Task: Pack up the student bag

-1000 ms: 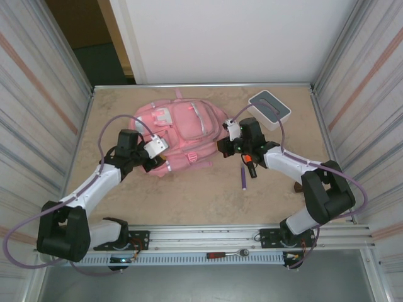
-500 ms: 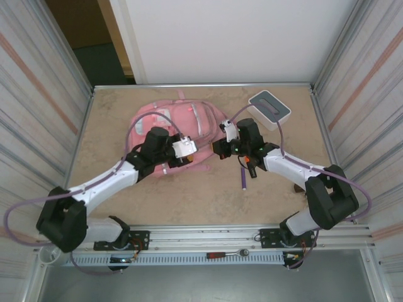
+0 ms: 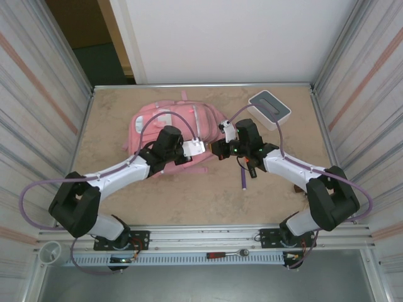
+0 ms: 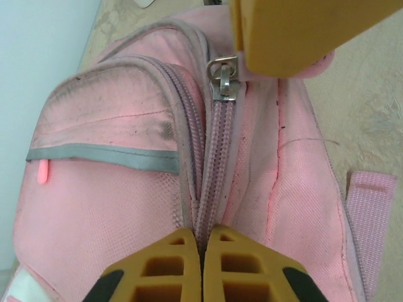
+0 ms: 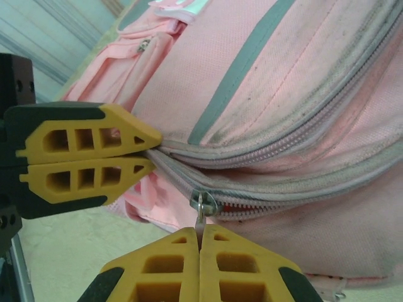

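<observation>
Beige table (image 3: 189, 198) carries student bag (image 3: 182, 116); left fingers (image 4: 170, 264) pinch its zip seam (image 4: 212, 163), right fingers (image 5: 164, 270) clamp the zipper pull (image 5: 202, 205)

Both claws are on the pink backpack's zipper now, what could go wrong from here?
The right claw pinches just the tip of the zipper pull, so it may slip off. The left claw clamps the student bag on the zipper line itself, possibly blocking the zipper's travel.

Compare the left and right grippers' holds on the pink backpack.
The left gripper pinches the zip seam of the student bag; the right gripper pinches the metal zipper pull. The left gripper reaches across the bag, the right gripper sits at its edge. Both are shut on one zip.
</observation>
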